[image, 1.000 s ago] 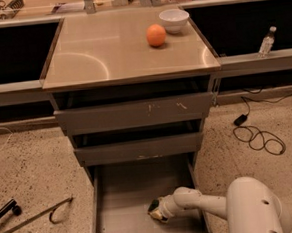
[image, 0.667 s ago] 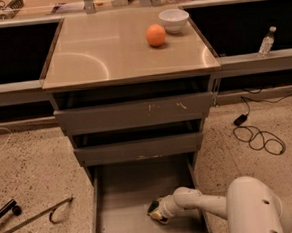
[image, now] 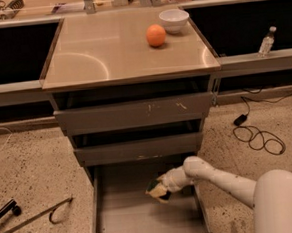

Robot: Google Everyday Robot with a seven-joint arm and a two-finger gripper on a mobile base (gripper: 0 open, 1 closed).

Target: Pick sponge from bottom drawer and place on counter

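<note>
The sponge (image: 155, 190), yellow foam with a dark green face, is at the tip of my gripper (image: 162, 187). The gripper is shut on it and holds it a little above the flat grey floor of the open bottom drawer (image: 138, 222), near the drawer's back right. My white arm (image: 226, 182) reaches in from the lower right. The counter (image: 106, 56), a glossy beige cabinet top, lies above the drawers.
An orange (image: 156, 35) and a white bowl (image: 174, 20) sit at the counter's back right. Two grey drawers (image: 136, 114) stick out slightly above the gripper. A bottle (image: 266, 41) stands on the right ledge. A black cable (image: 257, 136) and a metal tool (image: 38, 217) lie on the floor.
My gripper has risen from the drawer floor toward the back, carrying the sponge up with it. Nothing on the counter has moved.
</note>
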